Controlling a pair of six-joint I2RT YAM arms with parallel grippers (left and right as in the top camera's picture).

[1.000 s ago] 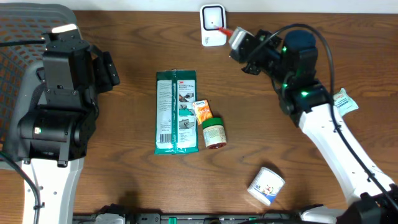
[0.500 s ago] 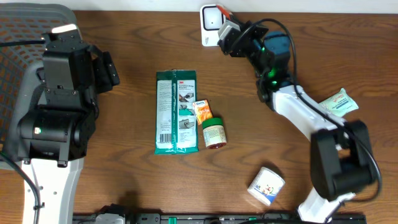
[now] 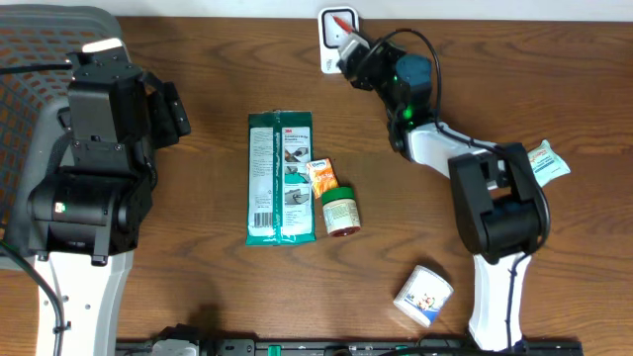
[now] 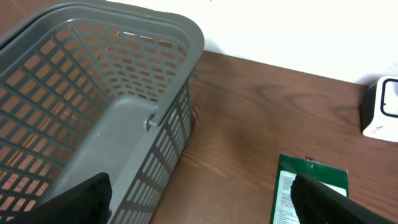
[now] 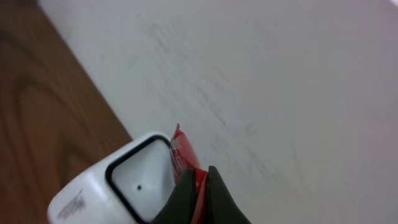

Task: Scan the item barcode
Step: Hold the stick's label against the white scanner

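Observation:
The item is a thin red packet (image 5: 185, 155), and my right gripper (image 5: 200, 186) is shut on its lower edge. It stands on edge right beside the black-framed window of the white scanner (image 5: 118, 186). In the overhead view the red packet (image 3: 343, 22) shows over the scanner (image 3: 332, 51) at the table's back edge, with the right gripper (image 3: 352, 44) just right of it. No barcode is visible on the packet. My left gripper (image 4: 202, 205) is open and holds nothing, between the basket and the green pack.
A grey basket (image 4: 93, 106) fills the left side. Mid-table lie a green wipes pack (image 3: 281, 176), a small orange packet (image 3: 322, 178) and a green-lidded jar (image 3: 340, 212). A white tub (image 3: 424, 295) sits front right, and a white sachet (image 3: 543, 161) lies far right.
My right arm has swung left toward the back edge, carrying the red packet from right of the scanner to over its window. The left arm has not moved.

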